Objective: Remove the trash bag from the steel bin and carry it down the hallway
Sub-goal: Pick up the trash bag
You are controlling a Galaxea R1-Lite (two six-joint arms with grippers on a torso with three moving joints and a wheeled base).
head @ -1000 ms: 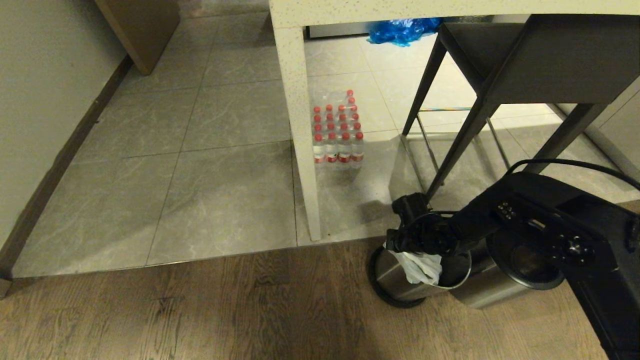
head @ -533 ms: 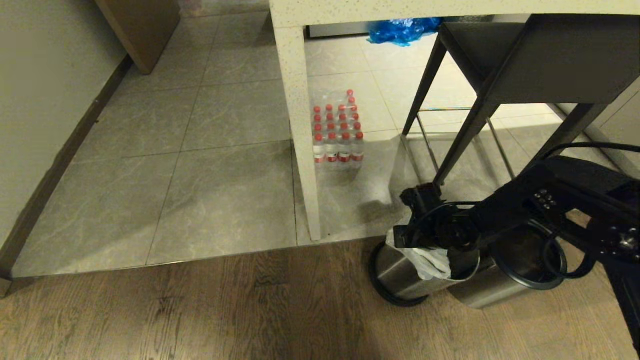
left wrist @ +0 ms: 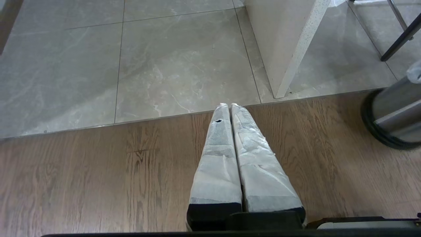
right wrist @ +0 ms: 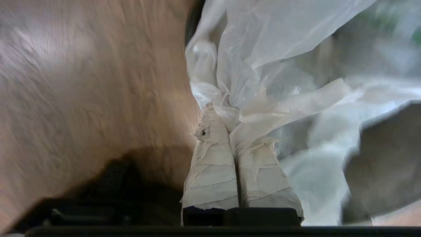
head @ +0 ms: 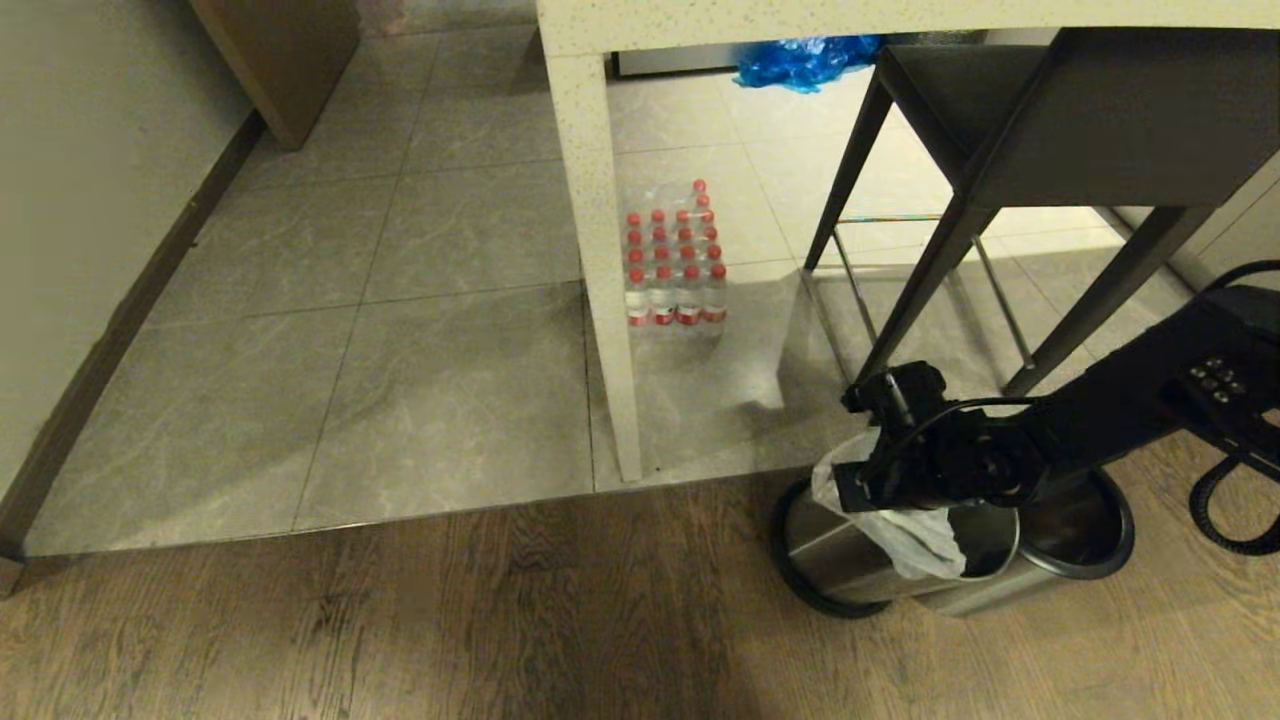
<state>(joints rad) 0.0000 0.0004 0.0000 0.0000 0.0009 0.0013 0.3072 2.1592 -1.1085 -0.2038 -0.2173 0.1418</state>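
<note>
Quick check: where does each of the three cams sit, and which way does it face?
Head: high, facing forward and down at the steel bin; right arm shows.
Left wrist: behind the shut left gripper, facing the floor.
Right wrist: behind the right gripper, shut on the trash bag.
Shared: head and left wrist both show the bin.

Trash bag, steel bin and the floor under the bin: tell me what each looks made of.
Trash bag: thin translucent white plastic film, crumpled and creased.
Steel bin: brushed metal, probably steel, with a shiny reflective wall and a black ring base.
Floor: brown wood-look planks with visible grain; real wood or laminate cannot be told.
</note>
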